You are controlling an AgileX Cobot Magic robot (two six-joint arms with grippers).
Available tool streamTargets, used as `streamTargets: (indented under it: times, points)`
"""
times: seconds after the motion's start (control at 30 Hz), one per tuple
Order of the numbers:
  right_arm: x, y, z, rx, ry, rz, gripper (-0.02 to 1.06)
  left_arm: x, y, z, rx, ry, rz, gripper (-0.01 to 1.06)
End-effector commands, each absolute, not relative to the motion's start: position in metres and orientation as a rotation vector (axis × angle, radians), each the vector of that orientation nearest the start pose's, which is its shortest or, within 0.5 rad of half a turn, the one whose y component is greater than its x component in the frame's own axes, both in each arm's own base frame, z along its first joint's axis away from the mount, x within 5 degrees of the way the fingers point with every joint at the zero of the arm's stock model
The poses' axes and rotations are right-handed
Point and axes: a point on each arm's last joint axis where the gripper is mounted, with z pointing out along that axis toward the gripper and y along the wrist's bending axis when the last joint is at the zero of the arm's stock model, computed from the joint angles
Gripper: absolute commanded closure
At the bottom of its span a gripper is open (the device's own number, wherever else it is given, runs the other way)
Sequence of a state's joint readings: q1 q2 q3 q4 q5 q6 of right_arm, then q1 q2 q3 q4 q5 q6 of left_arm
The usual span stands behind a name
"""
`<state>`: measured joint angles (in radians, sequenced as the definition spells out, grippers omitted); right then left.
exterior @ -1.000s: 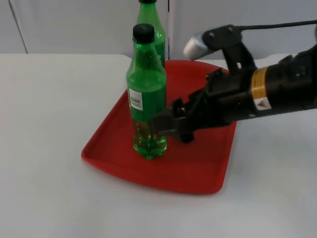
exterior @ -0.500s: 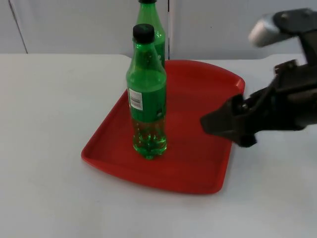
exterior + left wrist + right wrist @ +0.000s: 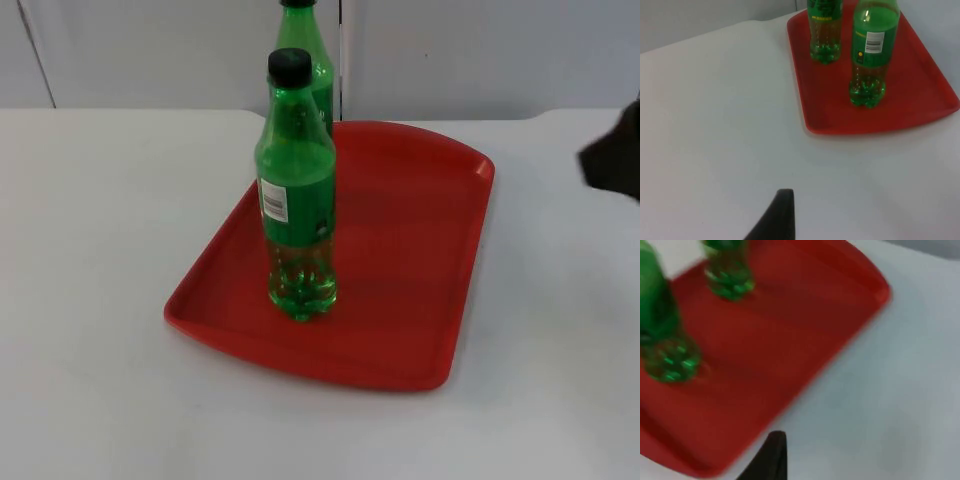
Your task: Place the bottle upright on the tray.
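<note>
Top view: a green bottle (image 3: 296,190) with a black cap stood upright on the red tray (image 3: 420,270), toward the tray's left side, resting on its base with nothing touching it. A second green bottle (image 3: 310,60) stood upright behind it at the tray's far edge. The tray lay on the white table (image 3: 90,230). The right gripper (image 3: 615,160) appeared as a dark shape at the right edge, above the table and apart from the tray; whether its fingers were apart or together could not be told.

Left wrist view: the left gripper (image 3: 775,220) hung over bare table, well apart from the tray (image 3: 920,75); its finger state could not be told. Both bottles stood upright on the tray, the labelled one (image 3: 871,50) nearer, the other (image 3: 825,27) behind.

Right wrist view: the right gripper (image 3: 771,457) was over the table just beside the tray's edge (image 3: 805,340). Two green bottle bases (image 3: 667,357) (image 3: 729,277) rested on the tray.
</note>
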<state>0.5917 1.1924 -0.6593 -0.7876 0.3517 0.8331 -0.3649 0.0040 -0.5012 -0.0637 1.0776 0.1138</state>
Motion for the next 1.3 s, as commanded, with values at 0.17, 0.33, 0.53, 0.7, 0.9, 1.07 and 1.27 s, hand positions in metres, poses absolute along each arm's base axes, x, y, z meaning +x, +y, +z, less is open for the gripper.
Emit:
streamTargets:
  times: [0.17, 0.33, 0.53, 0.7, 0.9, 1.07, 1.27]
  points:
    - [0.193, 0.111, 0.256, -0.573, 2.387, 0.078, -0.01, -0.007, -0.003, 0.275, 0.482, 2.013, -0.226, 0.0]
    - [0.188, 0.118, 0.254, -0.634, 2.404, 0.184, -0.01, -0.007, -0.003, 0.275, 0.482, 2.013, -0.226, 0.0]
    - [0.176, 0.122, 0.27, -0.713, 2.311, 0.322, -0.01, -0.007, -0.003, 0.275, 0.482, 2.013, -0.226, 0.0]
    - [0.157, 0.112, 0.297, -0.7, 2.173, 0.379, -0.01, -0.007, -0.003, 0.275, 0.482, 2.013, -0.226, 0.0]
    - [0.122, 0.088, 0.329, -0.666, 2.012, 0.409, -0.01, -0.007, -0.003, 0.275, 0.482, 2.013, -0.226, 0.0]
    - [0.097, 0.072, 0.339, -0.658, 1.927, 0.421, -0.01, -0.007, -0.003, 0.275, 0.482, 2.013, -0.226, 0.0]
    - [0.068, 0.053, 0.345, -0.65, 1.864, 0.435, -0.01, -0.007, -0.003, 0.275, 0.482, 2.013, -0.226, 0.0]
